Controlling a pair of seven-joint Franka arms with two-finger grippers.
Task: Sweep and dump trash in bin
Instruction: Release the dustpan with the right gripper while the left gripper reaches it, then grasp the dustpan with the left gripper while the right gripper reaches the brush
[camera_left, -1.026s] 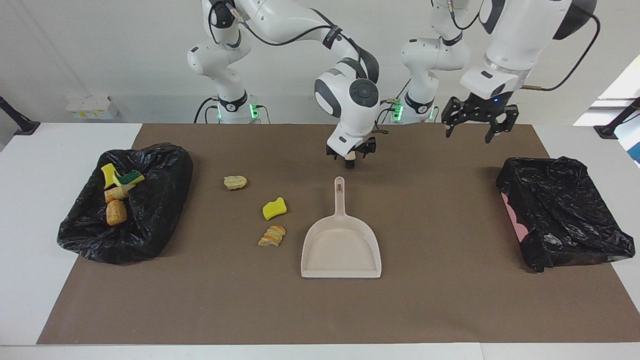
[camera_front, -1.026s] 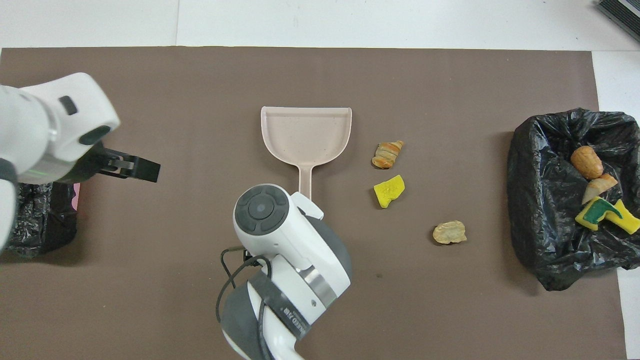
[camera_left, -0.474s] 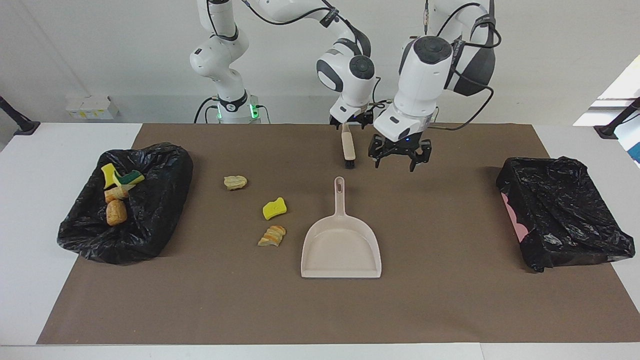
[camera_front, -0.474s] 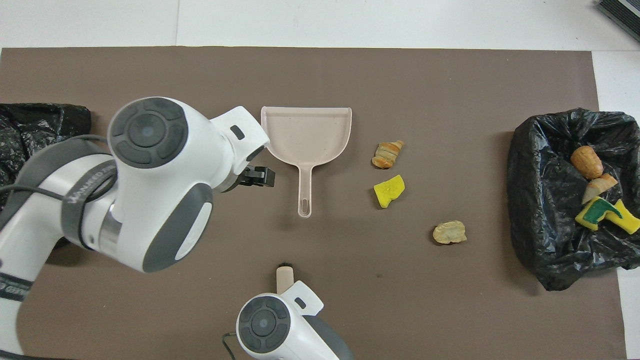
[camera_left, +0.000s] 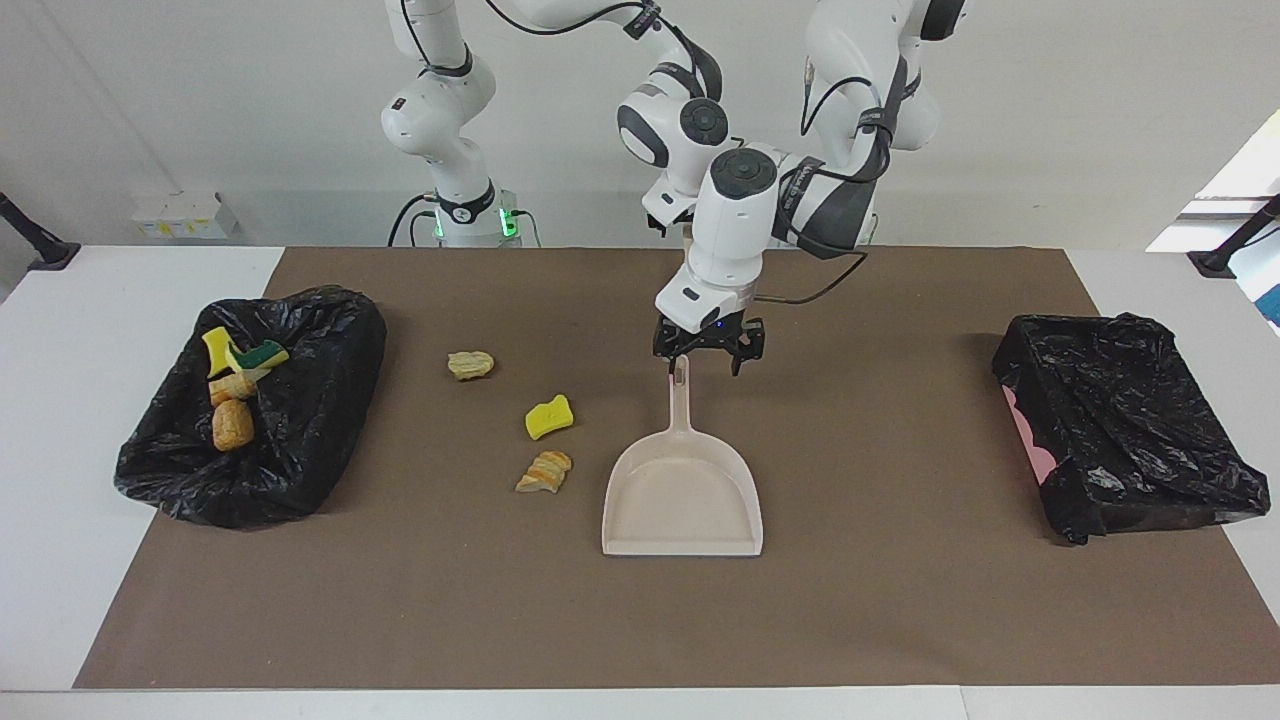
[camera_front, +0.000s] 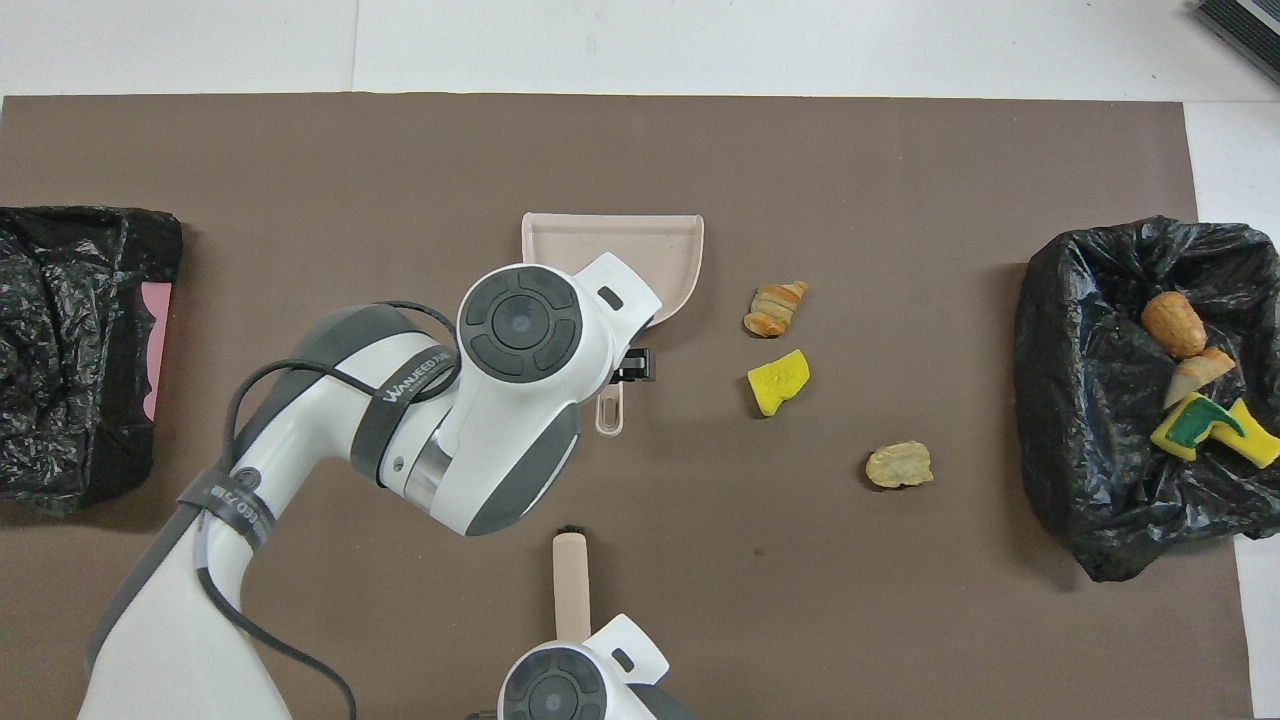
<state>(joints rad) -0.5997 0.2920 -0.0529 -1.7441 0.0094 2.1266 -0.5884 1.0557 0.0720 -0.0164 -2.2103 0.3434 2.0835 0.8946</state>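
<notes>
Dustpan (camera_left: 683, 495) flat on brown mat (camera_left: 900, 620), mid-table, mouth away from robots, handle toward them. Left gripper (camera_left: 709, 352) over handle tip, fingers spread either side. Right gripper (camera_front: 575, 655) at robots' edge of mat, closing on brush (camera_front: 569, 583). Loose trash beside dustpan, toward right arm's end: bread lump (camera_left: 546, 472), yellow sponge (camera_left: 549, 416), crusty lump (camera_left: 470, 364). Four scraps in black-lined bin (camera_left: 300, 440). Second lined bin (camera_left: 1120, 420) at left arm's end. Mat bare between dustpan and second bin.

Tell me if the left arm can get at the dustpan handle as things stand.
Probably yes: the left gripper hangs open right over the dustpan handle, nothing between them. The right gripper is nearer the robots, closing on the brush.
</notes>
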